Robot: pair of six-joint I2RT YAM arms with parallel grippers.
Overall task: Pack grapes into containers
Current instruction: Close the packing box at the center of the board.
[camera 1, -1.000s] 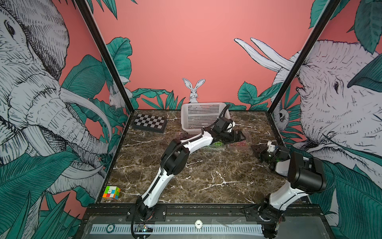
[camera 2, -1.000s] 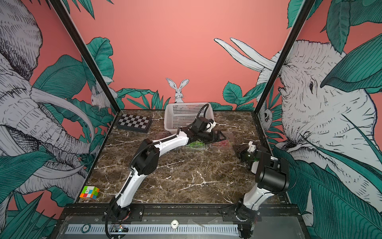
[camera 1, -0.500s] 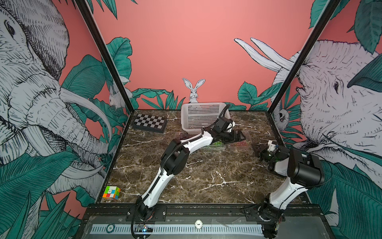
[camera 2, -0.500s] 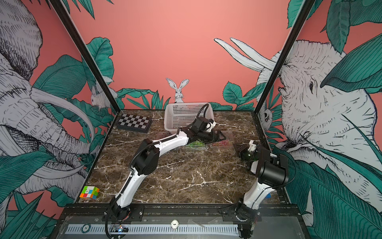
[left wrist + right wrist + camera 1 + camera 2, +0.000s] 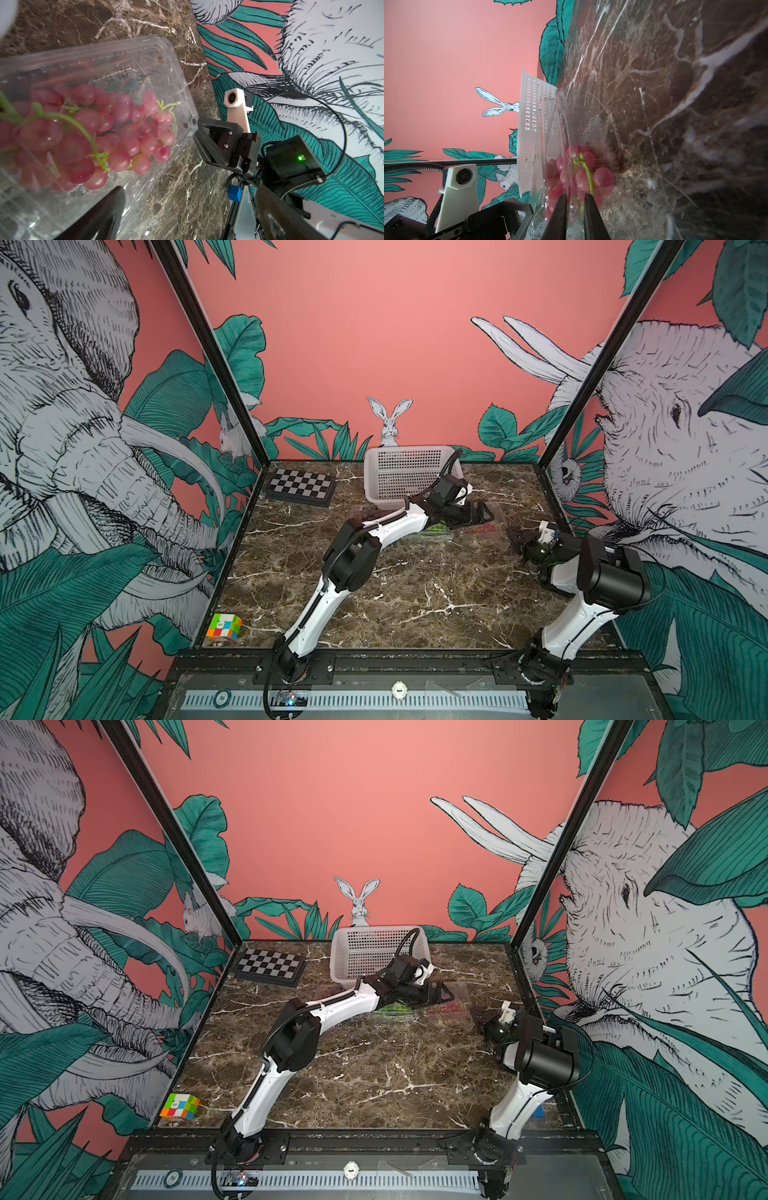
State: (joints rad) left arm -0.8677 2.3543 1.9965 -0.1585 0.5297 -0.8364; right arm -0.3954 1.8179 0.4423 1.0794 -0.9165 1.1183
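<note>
inside clear container red grapes; right tool pinches its rim

A staged robot test booth in a lab: a marble-look counter boxed in by black frame posts and printed jungle wall panels, white robot arms bolted to its front rail, and props, a chessboard and a puzzle cube, well apart from the jaws.

My left arm and right arm white-shelled with black joint housings, ribbed black cable on the left, cream camera mount, silver screws in my black right gripper, small green light
</note>
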